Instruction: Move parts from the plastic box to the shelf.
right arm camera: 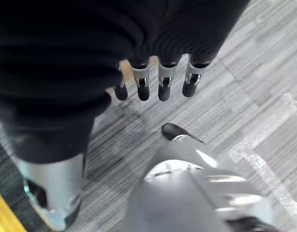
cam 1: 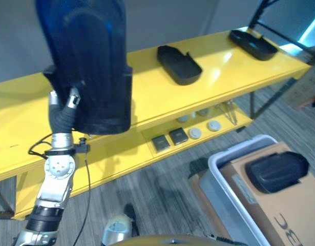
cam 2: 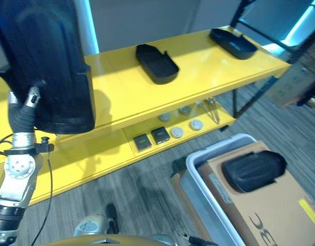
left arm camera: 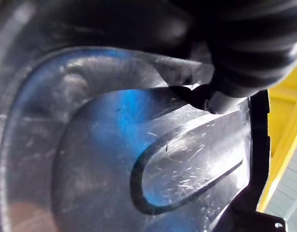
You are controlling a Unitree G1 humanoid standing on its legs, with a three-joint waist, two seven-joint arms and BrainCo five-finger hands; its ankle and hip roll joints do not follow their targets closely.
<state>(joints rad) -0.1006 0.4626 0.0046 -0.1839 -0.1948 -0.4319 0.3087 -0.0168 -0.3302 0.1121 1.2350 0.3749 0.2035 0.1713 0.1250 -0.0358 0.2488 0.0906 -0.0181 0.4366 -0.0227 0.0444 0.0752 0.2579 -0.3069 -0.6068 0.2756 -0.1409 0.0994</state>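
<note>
Nearest, the plastic box (cam 1: pixel 221 169) still carries one black part (cam 1: pixel 276 170) on cardboard. The right hand (right arm camera: pixel 158 79) hangs empty, fingers relaxed. The left hand (cam 1: pixel 70 100) grips a large black part (cam 1: pixel 90 66) above the shelf's (cam 1: pixel 147 87) left end; setting it flat comes next.

Yellow shelf (cam 1: pixel 147 97) top carries 2 black parts (cam 1: pixel 179 64), well apart.

Two parts (cam 1: pixel 179 64) (cam 1: pixel 253 44) lie on the shelf (cam 1: pixel 147 97); another (cam 1: pixel 276 171) lies in the plastic box (cam 1: pixel 224 169) right of it.
</note>
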